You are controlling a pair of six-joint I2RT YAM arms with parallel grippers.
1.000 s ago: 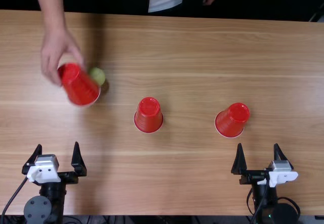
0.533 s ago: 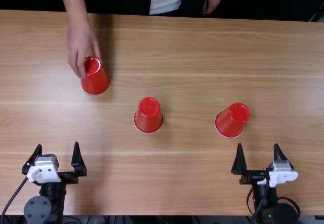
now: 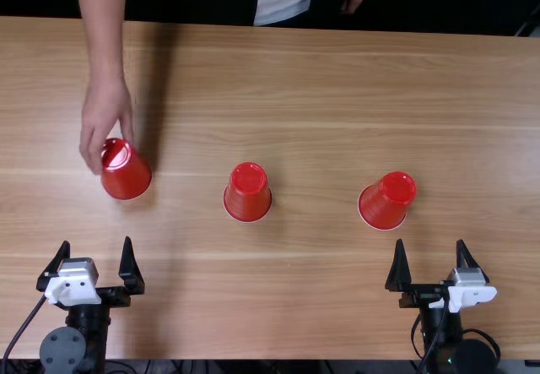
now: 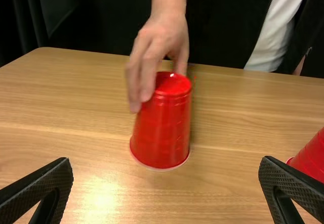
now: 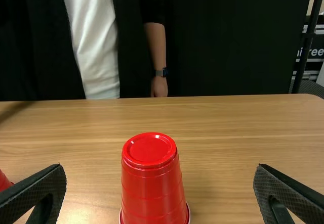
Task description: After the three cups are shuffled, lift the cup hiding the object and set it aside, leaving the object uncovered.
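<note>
Person's hand [image 3: 105,125]: I see it come in from the far side, fingers curled over the top of the left cup [image 3: 125,170].
Cups: left cup, middle cup [image 3: 248,192] and right cup [image 3: 388,199] stand upside down in a rough row on the desk [image 3: 337,78], well apart.
Left tool [image 3: 94,244]: fingers spread wide, holding nothing, near edge.
Right tool [image 3: 429,244]: likewise spread and empty, on the near side of the right cup.

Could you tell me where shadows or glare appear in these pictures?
Top view: the person's arm throws a soft shadow on the table just right of it. Left wrist view: a bright glare patch lies on the wood on the camera's side of the left cup. Right wrist view: soft, even light on the right cup.
</note>
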